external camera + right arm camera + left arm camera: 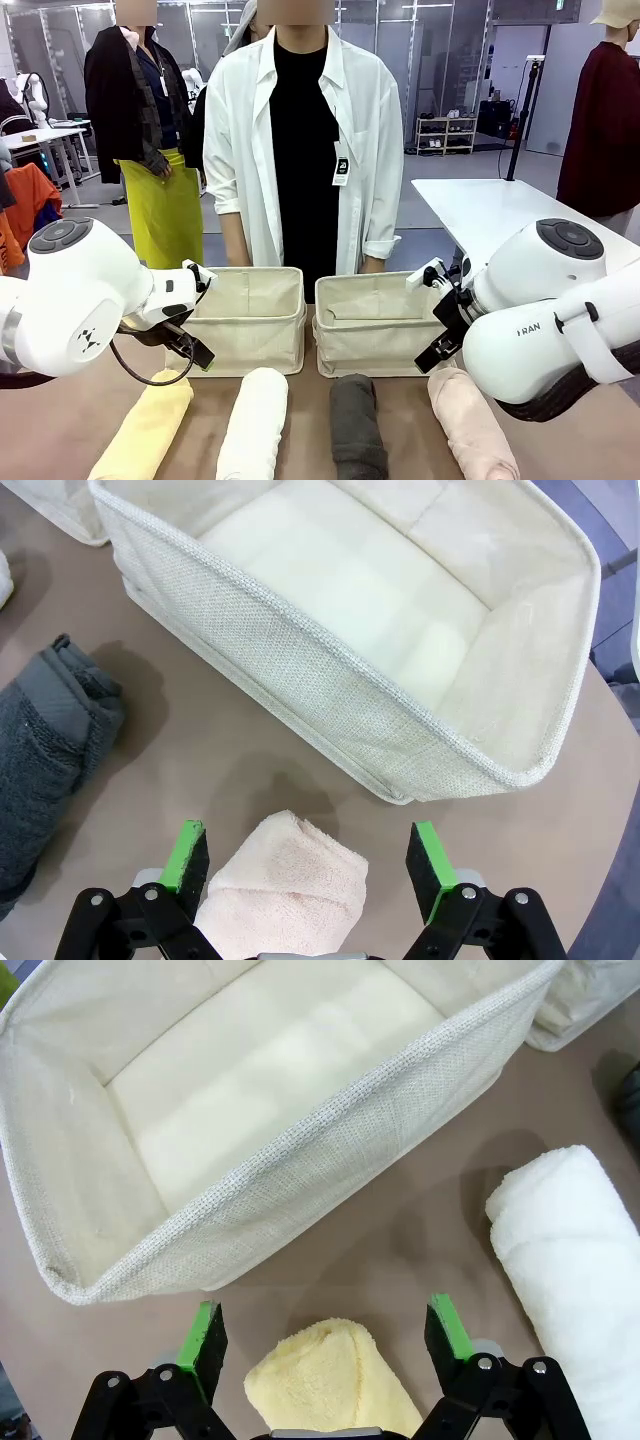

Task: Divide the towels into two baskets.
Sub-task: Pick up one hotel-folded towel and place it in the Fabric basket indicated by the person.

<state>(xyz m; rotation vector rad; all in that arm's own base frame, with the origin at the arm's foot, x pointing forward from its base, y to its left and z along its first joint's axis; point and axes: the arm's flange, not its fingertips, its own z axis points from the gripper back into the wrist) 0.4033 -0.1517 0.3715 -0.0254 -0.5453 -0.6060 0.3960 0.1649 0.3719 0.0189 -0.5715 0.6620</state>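
L gripper (322, 1310) open, empty, over yellow towel (330, 1380) | R gripper (307, 832) same, pink towel (285, 882)

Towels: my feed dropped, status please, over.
Left end effector open over yellow towel; right end effector open over pink towel. White towel, grey towel on table. Baskets empty, path clear.

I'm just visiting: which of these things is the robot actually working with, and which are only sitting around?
Part of the job: yellow towel, white towel, dark grey towel, pink towel; left basket and right basket, both empty; left gripper, right gripper, both open.

Just standing around: white side table, far shelf rack.
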